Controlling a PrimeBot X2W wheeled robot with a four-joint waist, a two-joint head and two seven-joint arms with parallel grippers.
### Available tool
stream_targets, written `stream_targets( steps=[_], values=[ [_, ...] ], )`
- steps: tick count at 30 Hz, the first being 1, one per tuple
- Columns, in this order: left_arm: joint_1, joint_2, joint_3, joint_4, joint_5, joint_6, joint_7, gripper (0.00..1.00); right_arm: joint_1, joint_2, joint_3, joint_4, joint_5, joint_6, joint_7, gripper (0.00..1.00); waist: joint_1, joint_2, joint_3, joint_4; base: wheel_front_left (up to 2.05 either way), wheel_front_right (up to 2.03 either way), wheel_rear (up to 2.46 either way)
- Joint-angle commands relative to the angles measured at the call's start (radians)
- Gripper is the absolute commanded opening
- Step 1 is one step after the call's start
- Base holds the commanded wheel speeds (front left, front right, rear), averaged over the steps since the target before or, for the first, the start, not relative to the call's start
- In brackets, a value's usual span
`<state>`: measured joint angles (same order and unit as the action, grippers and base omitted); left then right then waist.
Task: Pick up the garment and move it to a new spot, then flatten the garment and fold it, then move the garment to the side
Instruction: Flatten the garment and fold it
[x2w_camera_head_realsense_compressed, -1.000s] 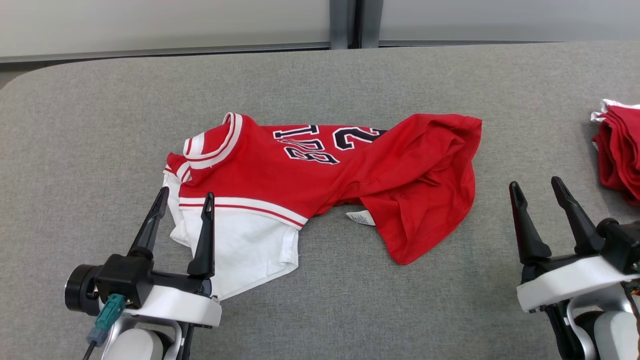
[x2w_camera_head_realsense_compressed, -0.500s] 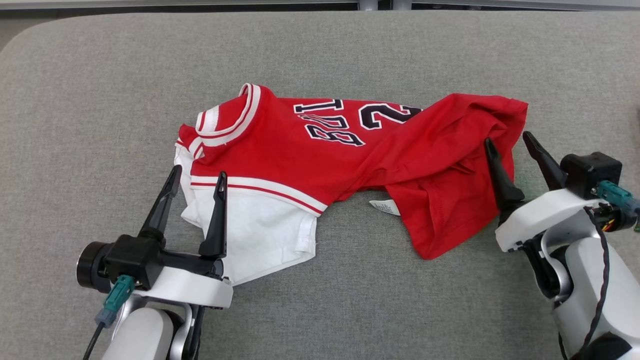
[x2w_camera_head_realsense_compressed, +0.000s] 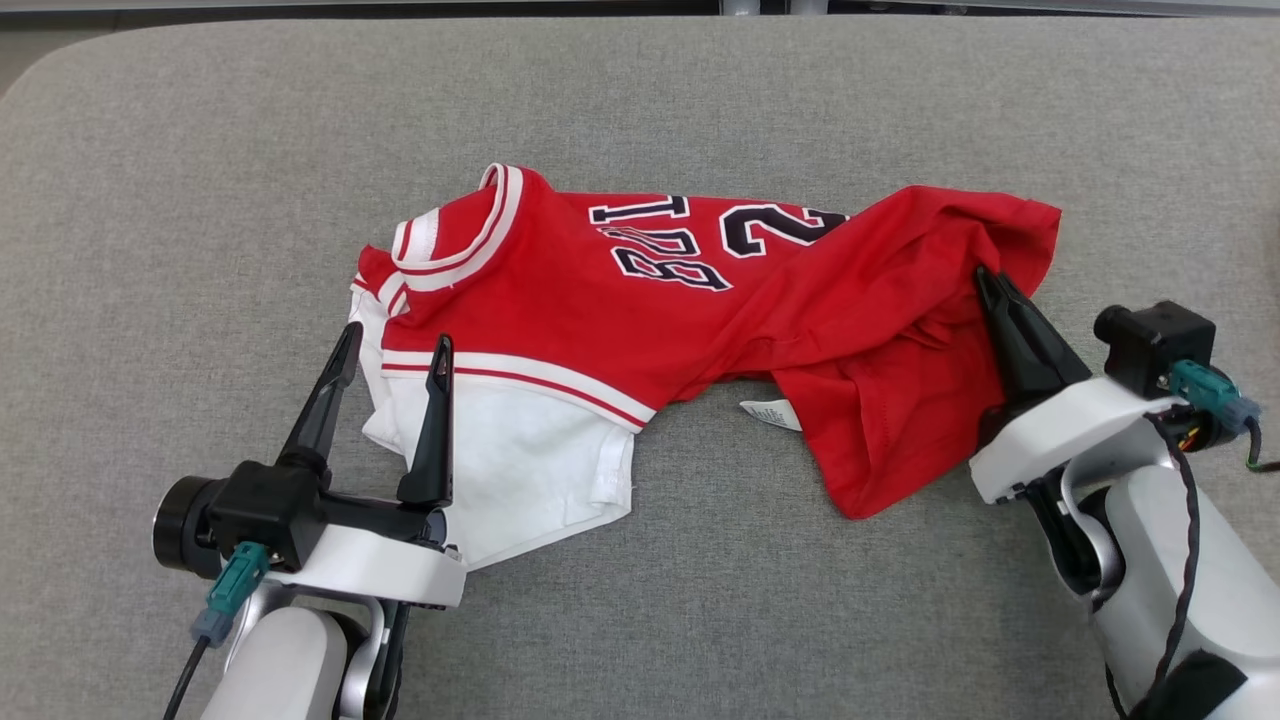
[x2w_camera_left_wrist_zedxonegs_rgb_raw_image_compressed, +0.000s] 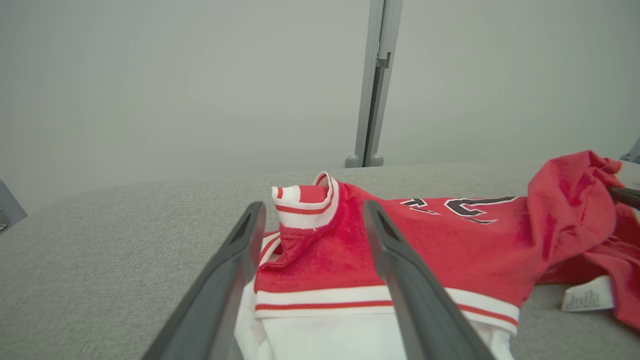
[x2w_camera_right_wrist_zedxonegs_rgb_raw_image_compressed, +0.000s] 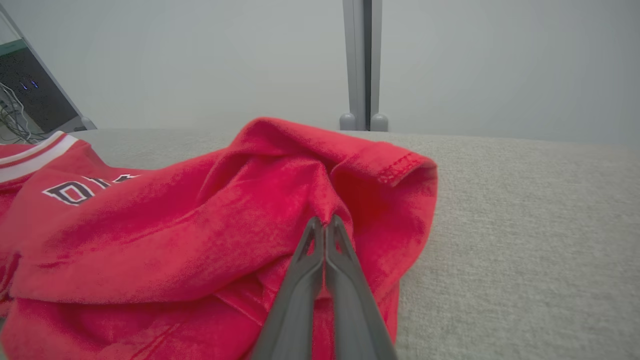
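Note:
The garment (x2w_camera_head_realsense_compressed: 640, 320) is a red jersey with dark numbers, white trim and a white lower panel, lying crumpled across the middle of the grey table (x2w_camera_head_realsense_compressed: 200, 150). My right gripper (x2w_camera_head_realsense_compressed: 988, 282) is shut on a pinch of the garment's red fabric near its right edge; the right wrist view shows the fingertips (x2w_camera_right_wrist_zedxonegs_rgb_raw_image_compressed: 325, 222) closed with cloth (x2w_camera_right_wrist_zedxonegs_rgb_raw_image_compressed: 280, 200) bunched up at them. Over the white panel at the garment's left end, my left gripper (x2w_camera_head_realsense_compressed: 395, 345) stands open, a finger on each side of the striped band (x2w_camera_left_wrist_zedxonegs_rgb_raw_image_compressed: 320, 295), holding nothing.
A small white label (x2w_camera_head_realsense_compressed: 770, 412) sticks out under the garment's lower edge. Bare grey table surface lies in front of the garment and to both sides. A pale wall with a grey vertical post (x2w_camera_left_wrist_zedxonegs_rgb_raw_image_compressed: 372, 85) stands behind the table.
The head camera tilted down. My right gripper moved left onto the garment's right edge and shut on the fabric. The left gripper stayed open at the white panel.

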<state>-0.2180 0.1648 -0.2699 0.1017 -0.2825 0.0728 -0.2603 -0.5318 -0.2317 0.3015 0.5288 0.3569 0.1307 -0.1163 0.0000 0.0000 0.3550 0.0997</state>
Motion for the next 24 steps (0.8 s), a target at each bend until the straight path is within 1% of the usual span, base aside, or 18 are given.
stream_targets(
  steps=[1,5,10,11,14,16,18,21,22,23,24],
  values=[
    [-0.004,-0.001,0.006,-0.001,0.006,0.002,-0.006,1.0,0.023,-0.008,0.002,-0.014,0.009,0.0,-0.011,0.0,0.0,0.0,-0.006,-0.004,0.0,0.0,0.0],
    [0.011,0.001,0.014,-0.007,0.01,0.004,-0.005,1.0,0.1,-0.02,-0.01,-0.111,0.038,0.0,0.016,0.0,0.0,0.0,-0.024,-0.022,0.0,0.0,0.0],
    [0.026,0.005,0.025,-0.016,0.013,0.006,-0.006,1.0,0.228,-0.035,-0.089,-0.292,0.027,0.0,0.084,0.0,0.0,0.0,-0.039,-0.047,0.0,0.0,0.0],
    [0.026,0.008,0.028,-0.02,0.014,0.004,-0.006,1.0,0.289,-0.028,-0.13,-0.37,0.009,0.0,0.122,0.0,0.0,0.0,-0.042,-0.053,0.0,0.0,0.0],
    [0.031,0.009,0.029,-0.02,0.014,0.001,-0.005,1.0,0.379,-0.004,-0.182,-0.479,-0.024,0.0,0.176,0.0,0.0,0.0,-0.045,-0.056,0.0,0.0,0.0],
    [0.032,0.009,0.028,-0.019,0.013,0.0,-0.006,1.0,0.442,0.028,-0.197,-0.533,-0.044,0.0,0.216,0.0,0.0,0.0,-0.048,-0.056,0.0,0.0,0.0],
    [0.031,0.009,0.028,-0.016,0.011,0.0,-0.006,1.0,0.493,0.055,-0.203,-0.56,-0.067,0.0,0.252,0.0,0.0,0.0,-0.048,-0.055,0.0,0.0,0.0],
    [0.035,0.01,0.028,-0.012,0.008,0.001,-0.006,1.0,0.541,0.091,-0.202,-0.542,-0.083,0.0,0.284,0.0,0.0,0.0,-0.051,-0.055,0.0,0.0,0.0],
    [0.038,0.01,0.028,-0.01,0.007,0.002,-0.006,1.0,0.556,0.103,-0.197,-0.525,-0.079,0.0,0.296,0.23,0.0,0.0,-0.054,-0.056,0.0,0.0,0.0],
    [0.04,0.01,0.026,-0.008,0.006,0.002,-0.006,1.0,0.558,0.115,-0.201,-0.518,-0.068,0.0,0.292,0.56,0.0,0.0,-0.056,-0.055,0.0,0.0,0.0],
    [0.041,0.011,0.025,-0.007,0.005,0.001,-0.006,1.0,0.554,0.118,-0.204,-0.511,-0.072,0.0,0.285,1.0,0.0,0.0,-0.057,-0.054,0.0,0.0,0.0]
  ],
)
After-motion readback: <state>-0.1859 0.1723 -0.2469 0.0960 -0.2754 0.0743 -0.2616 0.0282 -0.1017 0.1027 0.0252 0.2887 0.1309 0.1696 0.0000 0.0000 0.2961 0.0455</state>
